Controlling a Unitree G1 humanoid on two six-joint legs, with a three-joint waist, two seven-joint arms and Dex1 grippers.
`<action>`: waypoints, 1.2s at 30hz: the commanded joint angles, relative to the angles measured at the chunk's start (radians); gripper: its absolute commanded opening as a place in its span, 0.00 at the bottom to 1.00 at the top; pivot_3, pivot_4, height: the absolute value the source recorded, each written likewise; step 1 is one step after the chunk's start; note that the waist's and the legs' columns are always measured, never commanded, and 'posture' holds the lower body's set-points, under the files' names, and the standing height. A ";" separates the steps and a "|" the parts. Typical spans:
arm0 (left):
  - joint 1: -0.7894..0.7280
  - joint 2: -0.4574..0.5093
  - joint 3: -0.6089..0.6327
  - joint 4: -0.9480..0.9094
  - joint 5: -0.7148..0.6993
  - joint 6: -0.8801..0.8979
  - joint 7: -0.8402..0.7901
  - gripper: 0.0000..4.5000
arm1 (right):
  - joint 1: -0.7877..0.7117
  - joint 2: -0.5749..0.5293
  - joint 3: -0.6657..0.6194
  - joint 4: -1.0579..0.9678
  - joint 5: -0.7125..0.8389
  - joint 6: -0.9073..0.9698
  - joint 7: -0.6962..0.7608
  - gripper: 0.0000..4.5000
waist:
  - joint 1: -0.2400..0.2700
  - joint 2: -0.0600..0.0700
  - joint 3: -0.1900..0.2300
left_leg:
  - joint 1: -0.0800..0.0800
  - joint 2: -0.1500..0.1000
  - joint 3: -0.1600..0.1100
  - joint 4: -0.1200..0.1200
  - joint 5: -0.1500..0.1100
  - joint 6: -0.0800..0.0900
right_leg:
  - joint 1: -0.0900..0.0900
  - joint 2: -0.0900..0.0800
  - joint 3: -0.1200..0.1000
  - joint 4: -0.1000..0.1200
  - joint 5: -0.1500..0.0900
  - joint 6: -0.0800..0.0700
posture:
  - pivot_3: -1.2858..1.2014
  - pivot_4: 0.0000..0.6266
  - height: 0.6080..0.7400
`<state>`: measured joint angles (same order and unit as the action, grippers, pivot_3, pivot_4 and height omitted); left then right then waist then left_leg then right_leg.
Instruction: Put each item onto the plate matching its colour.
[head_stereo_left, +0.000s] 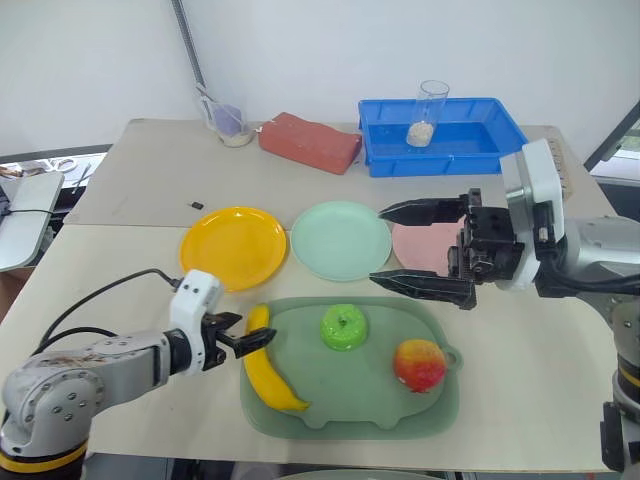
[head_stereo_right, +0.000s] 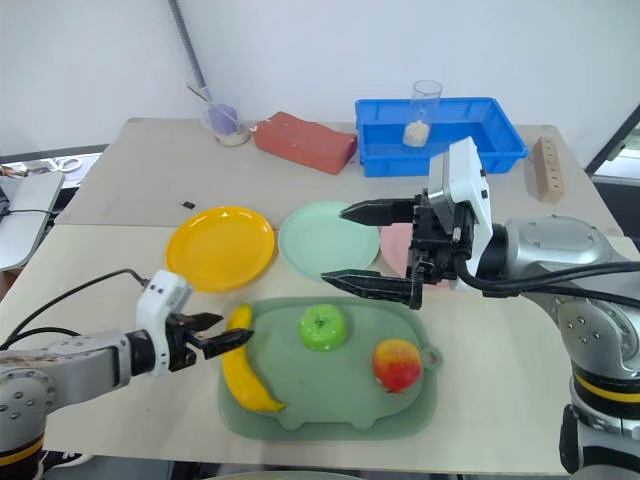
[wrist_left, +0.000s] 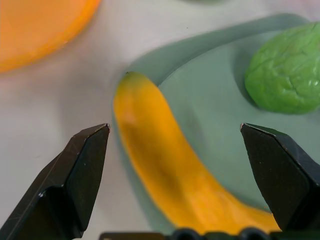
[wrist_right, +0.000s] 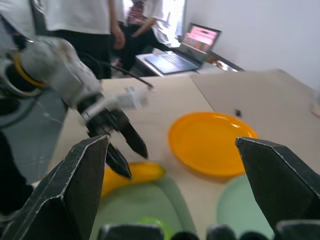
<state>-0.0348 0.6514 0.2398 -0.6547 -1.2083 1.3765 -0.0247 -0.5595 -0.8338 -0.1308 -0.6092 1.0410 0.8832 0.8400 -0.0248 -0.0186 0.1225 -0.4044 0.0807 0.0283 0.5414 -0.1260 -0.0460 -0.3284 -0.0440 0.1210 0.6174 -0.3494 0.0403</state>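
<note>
The banana (head_stereo_left: 268, 372), green apple (head_stereo_left: 344, 327) and peach (head_stereo_left: 420, 364) lie in the pig-shaped tray (head_stereo_left: 440, 400). The yellow plate (head_stereo_left: 233, 246), mint plate (head_stereo_left: 340, 239) and pink plate (head_stereo_left: 422, 243) are bare. Both my left fingers (wrist_left: 75, 180) and right fingers (head_stereo_left: 425, 287) are spread, grasping nothing.

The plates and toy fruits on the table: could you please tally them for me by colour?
Yellow: 2, the yellow plate and the banana
Green: 2, the mint green plate and the green apple
Pink or red: 2, the pink plate and the red-and-yellow peach
Total: 6
</note>
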 joint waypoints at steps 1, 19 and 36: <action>-0.018 -0.018 -0.009 -0.010 -0.018 0.020 0.076 0.99 | -0.048 -0.009 0.002 -0.036 0.083 0.028 -0.001 1.00 | 0.003 0.000 0.000 | 0.000 0.000 0.000 0.000 0.000 0.000 | 0.000 0.000 0.000 0.000 0.000 0.000 | 0.52 0.24 1.00; -0.074 -0.003 0.022 0.042 -0.107 0.033 0.288 0.24 | -0.100 -0.029 0.036 -0.025 0.116 0.030 0.017 1.00 | 0.012 0.000 -0.001 | 0.000 0.000 -0.001 0.000 0.000 0.000 | 0.000 0.000 0.000 -0.001 0.001 -0.001 | 0.52 0.24 1.00; -0.677 0.154 -0.237 0.634 0.427 -0.354 -0.068 0.24 | -0.194 0.194 0.229 0.074 -0.180 -0.015 -0.172 1.00 | 0.012 0.003 -0.004 | -0.002 -0.004 -0.004 -0.003 0.002 -0.003 | -0.008 0.002 0.002 0.001 0.003 0.000 | 0.52 0.24 1.00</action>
<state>-0.6781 0.8109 0.0235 -0.0794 -0.8688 1.1018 -0.0358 -0.7177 -0.6614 0.0966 -0.5370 0.8817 0.8834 0.6889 -0.0131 -0.0156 0.1189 -0.4068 0.0772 0.0237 0.5384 -0.1240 -0.0490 -0.3361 -0.0422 0.1228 0.6189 -0.3459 0.0402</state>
